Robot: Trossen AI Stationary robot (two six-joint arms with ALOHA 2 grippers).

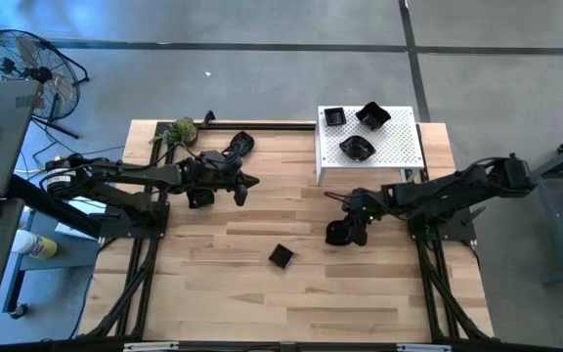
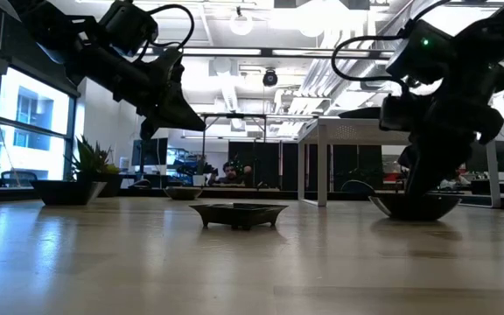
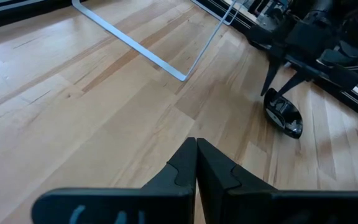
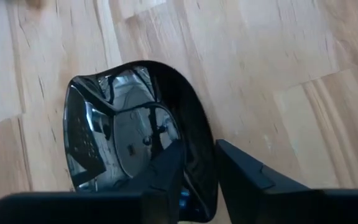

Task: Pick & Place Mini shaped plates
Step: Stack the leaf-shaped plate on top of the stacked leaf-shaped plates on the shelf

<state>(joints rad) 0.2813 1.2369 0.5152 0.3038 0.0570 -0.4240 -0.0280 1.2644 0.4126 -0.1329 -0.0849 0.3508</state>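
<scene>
My right gripper (image 2: 423, 188) reaches down onto a black dish (image 2: 416, 206) on the desk (image 2: 234, 271), straddling its rim. Another dish (image 2: 238, 213) sits mid-desk. My left gripper (image 2: 182, 114) hangs pinched together above.

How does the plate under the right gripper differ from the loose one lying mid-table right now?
The plate at the right gripper has its rim between that gripper's fingers; the loose mid-table plate lies free, no gripper near it. From above the first looks rounded, the second squarish. In the low view the first sits deeper and bowl-like, the second shallower and flatter. Both are glossy black and rest on the wooden table.
</scene>
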